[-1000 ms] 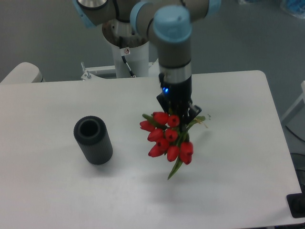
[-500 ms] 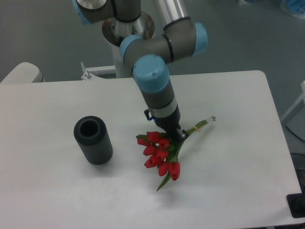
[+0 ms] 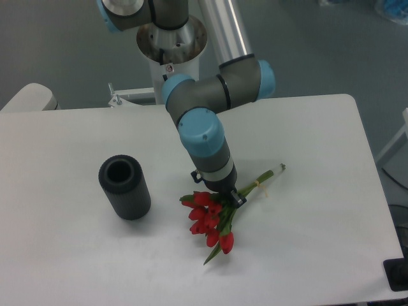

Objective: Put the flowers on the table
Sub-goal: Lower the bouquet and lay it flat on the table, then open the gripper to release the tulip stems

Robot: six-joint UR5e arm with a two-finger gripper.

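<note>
The flowers (image 3: 208,222), a bunch of red tulips with green leaves, lie low over the white table (image 3: 306,242) right of centre. Their tied stems run up to the right, ending in a pale tip near the middle right. My gripper (image 3: 228,196) reaches down from the arm and is shut on the stems just behind the blooms. The fingers are mostly hidden by the wrist and the flowers. I cannot tell whether the blooms touch the tabletop.
A dark grey ribbed cylinder vase (image 3: 125,187) stands upright at the left of the table, well apart from the flowers. The arm's base column (image 3: 169,60) rises behind the table's far edge. A dark object (image 3: 398,275) sits at the bottom right corner.
The arm has swung down and tilted, carrying the flowers lower and slightly left toward the tabletop. The vase has not moved.
</note>
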